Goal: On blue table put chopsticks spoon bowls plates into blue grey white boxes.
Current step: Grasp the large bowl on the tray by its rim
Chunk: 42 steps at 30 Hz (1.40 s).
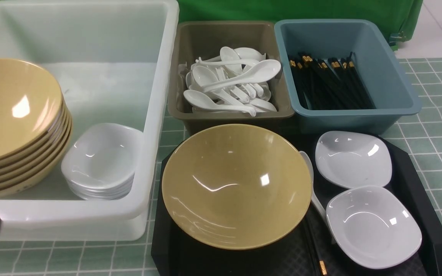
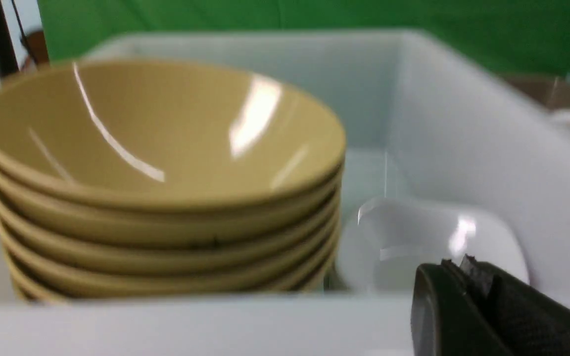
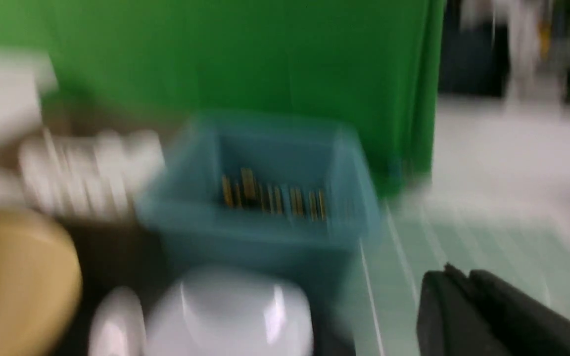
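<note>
A tan bowl point(image 1: 236, 186) sits on a black tray point(image 1: 409, 168) with two white plates point(image 1: 353, 159) point(image 1: 374, 226), a white spoon point(image 1: 311, 184) and black chopsticks point(image 1: 315, 253). The white box point(image 1: 155, 115) holds stacked tan bowls point(image 1: 14, 122) and stacked white plates point(image 1: 102, 161). The grey box point(image 1: 175, 92) holds spoons point(image 1: 230, 82). The blue box point(image 1: 397, 84) holds chopsticks point(image 1: 330, 82). My left gripper point(image 2: 455, 264) is shut and empty, just outside the white box's near wall point(image 2: 166, 321). My right gripper point(image 3: 455, 274) is shut and empty, over the tiled table beside the blue box point(image 3: 260, 217); that view is blurred.
The table has a pale green tiled cover point(image 1: 432, 142). A green screen point(image 1: 282, 9) stands behind the boxes. The three boxes stand side by side at the back, and the black tray lies in front of the grey and blue ones.
</note>
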Tool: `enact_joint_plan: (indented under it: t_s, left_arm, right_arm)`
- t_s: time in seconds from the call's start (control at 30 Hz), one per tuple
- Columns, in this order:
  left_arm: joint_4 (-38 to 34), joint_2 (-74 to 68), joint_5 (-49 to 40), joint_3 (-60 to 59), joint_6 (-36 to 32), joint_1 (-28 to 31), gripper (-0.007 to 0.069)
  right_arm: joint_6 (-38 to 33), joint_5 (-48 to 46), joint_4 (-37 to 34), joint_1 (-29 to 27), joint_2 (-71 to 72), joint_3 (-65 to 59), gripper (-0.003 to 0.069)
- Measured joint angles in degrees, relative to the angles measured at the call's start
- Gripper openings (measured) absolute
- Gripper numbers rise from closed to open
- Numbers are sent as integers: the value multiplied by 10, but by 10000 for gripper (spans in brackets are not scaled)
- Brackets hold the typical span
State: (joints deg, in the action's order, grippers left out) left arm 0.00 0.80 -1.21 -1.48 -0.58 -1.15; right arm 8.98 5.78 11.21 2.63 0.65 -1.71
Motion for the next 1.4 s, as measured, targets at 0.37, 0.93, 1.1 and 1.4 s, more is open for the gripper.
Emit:
enact_joint_plan:
  t_s: [0.37,0.93,1.1,1.4]
  left_arm:
    - [0,0,401,0,9,0,2]
    - [-61,-223,68,352,6,0,5]
    - [-79,-344,-96,394,50,-13,5]
    - [-207,-578,-409,597,-97,-178,5]
  right_arm:
    - [145,405,4,0,1,0,108]
    - [71,-62,4,0,-164,254,108]
    - [52,-260,-1,8,-273,255,107]
    - [-302,-394,-235,121,-392,255,35]
